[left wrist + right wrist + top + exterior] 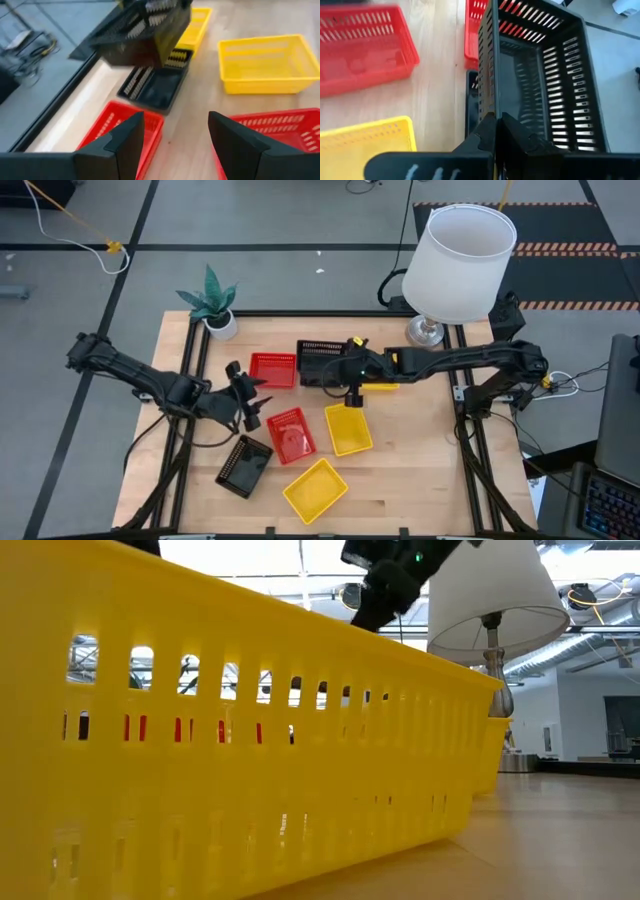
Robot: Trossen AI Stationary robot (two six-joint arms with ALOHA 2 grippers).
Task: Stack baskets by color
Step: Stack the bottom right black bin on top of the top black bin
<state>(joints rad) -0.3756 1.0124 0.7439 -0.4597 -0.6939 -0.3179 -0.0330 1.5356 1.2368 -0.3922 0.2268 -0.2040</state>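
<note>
Meanwhile, at left-centre of the overhead frame, the left gripper (248,402) is hovering with fingers spread between 2 red baskets (273,369) (291,434). Toward centre, the right gripper (336,370) is pinching the wall of a black basket (540,75), holding it over what seems another black basket (471,102). A yellow basket (348,429) is lying just below.

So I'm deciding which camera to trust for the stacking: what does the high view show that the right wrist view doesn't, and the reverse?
Only the high view: the left pincer open over the table, the plant, the lamp, and the black basket near the front edge. Only the right wrist view: the right pincer shut on the held black basket's wall, up close. Both: that basket above another black basket, plus red and yellow baskets.
</note>
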